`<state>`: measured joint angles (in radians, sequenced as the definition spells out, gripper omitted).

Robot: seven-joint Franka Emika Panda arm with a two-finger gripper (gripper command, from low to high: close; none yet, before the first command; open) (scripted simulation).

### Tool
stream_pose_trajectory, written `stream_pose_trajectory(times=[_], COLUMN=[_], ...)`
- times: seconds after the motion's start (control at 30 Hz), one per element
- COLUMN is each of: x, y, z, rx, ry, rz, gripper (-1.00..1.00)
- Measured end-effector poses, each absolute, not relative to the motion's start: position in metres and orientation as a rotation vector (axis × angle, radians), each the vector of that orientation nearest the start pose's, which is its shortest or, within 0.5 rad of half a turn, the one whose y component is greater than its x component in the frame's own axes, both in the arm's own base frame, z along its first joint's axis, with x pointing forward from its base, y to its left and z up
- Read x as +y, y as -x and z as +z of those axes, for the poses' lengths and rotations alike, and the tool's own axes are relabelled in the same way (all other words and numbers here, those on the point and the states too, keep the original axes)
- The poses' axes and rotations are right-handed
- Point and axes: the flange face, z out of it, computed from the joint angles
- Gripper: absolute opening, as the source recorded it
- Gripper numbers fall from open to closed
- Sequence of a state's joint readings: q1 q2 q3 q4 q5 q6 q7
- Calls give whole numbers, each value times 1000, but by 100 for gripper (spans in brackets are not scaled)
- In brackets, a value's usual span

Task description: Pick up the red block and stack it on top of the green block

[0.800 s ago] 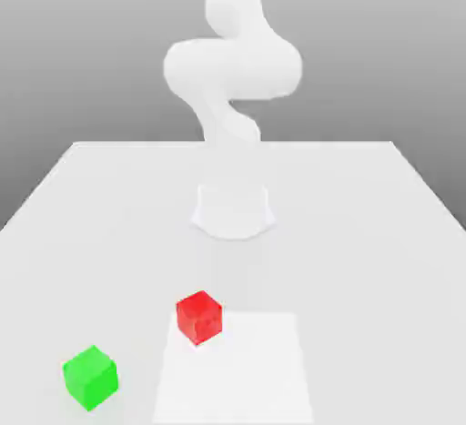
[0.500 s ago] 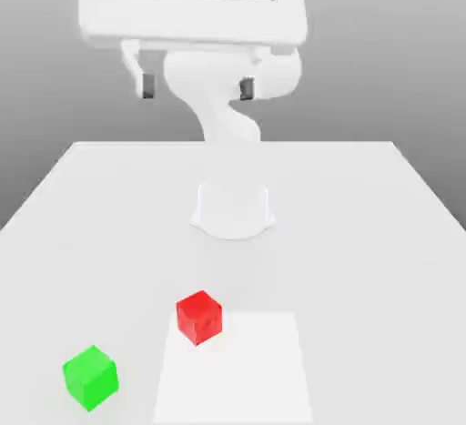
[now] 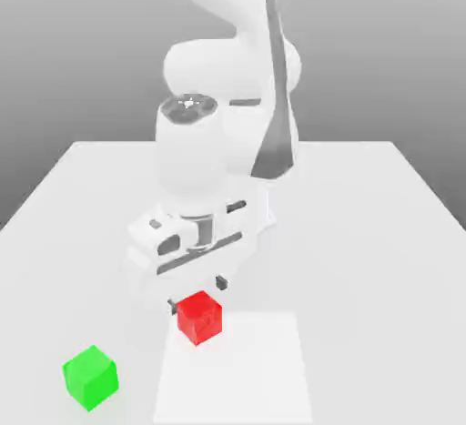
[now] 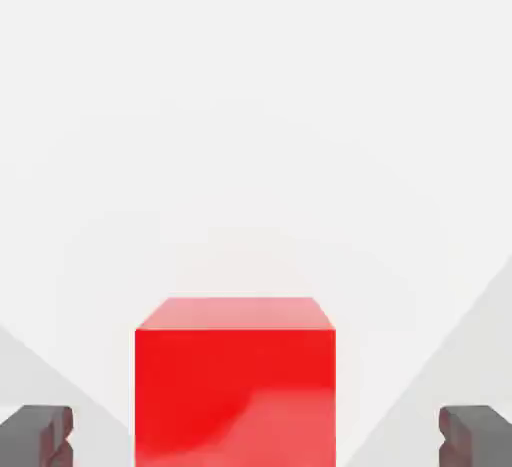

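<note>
Your pincer (image 3: 196, 294) hangs low over the white worktop (image 3: 364, 232), pointing downward, directly above and slightly behind the red block (image 3: 199, 316) as the exterior view shows it. Its jaws stand wide apart and grip nothing. In the hand view you see the two dark fingertips (image 4: 36, 435) flanking the red block (image 4: 235, 380), one on each side, with clear gaps between each tip and the cube's faces; no contact is visible. The red block rests flat on the worktop, at the edge of a slightly brighter rectangular patch (image 3: 246, 369) on the surface. The green block (image 3: 90, 377) sits on the worktop nearer the camera and toward the exterior view's left, well apart from the red block and from your pincer.
</note>
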<state>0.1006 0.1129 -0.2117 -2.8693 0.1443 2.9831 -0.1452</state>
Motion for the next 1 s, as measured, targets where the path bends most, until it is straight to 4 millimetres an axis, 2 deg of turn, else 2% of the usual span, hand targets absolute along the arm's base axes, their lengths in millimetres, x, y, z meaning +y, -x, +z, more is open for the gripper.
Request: stream_pose_trajectory(times=[0.07,0.1,0.33,0.67,0.83,1.0], x=[-52,-52,-52,-52,-104,-163], y=[-342,-341,-341,-341,-379,-419], z=[151,146,145,205,223,239], rx=[171,172,173,179,662,1174], ry=[3138,3138,3137,3136,3085,2925], rz=[-4,-2,1,0,4,2], gripper=[0,-100,-100,-100,-100,-100])
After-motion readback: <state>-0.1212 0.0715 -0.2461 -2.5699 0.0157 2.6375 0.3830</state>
